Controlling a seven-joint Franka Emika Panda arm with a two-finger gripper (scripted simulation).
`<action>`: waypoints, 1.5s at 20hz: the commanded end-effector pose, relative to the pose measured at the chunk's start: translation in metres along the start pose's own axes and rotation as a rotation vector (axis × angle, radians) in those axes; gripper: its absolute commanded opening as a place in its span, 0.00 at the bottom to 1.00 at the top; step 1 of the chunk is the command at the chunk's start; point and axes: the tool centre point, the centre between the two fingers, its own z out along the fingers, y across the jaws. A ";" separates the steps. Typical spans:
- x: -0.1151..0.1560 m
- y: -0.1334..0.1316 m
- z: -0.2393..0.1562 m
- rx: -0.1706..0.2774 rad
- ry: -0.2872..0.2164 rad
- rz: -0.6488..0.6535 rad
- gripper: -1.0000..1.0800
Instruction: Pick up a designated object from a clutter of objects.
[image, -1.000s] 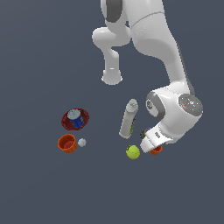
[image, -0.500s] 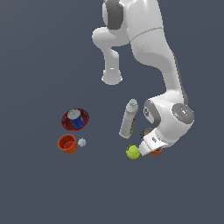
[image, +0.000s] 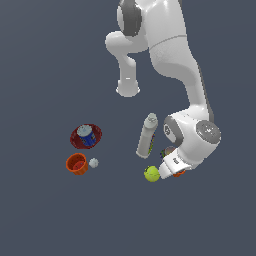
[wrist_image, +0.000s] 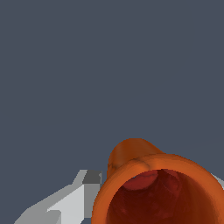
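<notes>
The gripper (image: 172, 170) sits low just beside the yellow tennis ball (image: 152, 173), straddling the small orange-red cup (wrist_image: 153, 183), which lies to that ball's right in the exterior view; jaw closure on the cup cannot be determined

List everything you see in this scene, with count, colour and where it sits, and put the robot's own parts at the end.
small cup: 1, orange-red, right at the gripper, mostly hidden behind the arm in the exterior view
tennis ball: 1, yellow, beside the gripper
squeeze bottle: 1, white, lying near the arm
multicoloured can: 1, mostly hidden by the arm
bowl: 1, dark red, exterior view's left
blue can: 1, inside the bowl
larger cup: 1, orange-red, below the bowl
tiny ball: 1, white, beside the larger cup
arm: 1, white
gripper: 1, white, at the small cup; open or shut unclear
</notes>
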 end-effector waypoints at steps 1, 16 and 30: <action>0.000 0.000 0.000 0.000 0.000 0.000 0.00; -0.016 0.013 -0.016 0.000 0.001 0.000 0.00; -0.089 0.075 -0.088 -0.001 0.000 0.000 0.00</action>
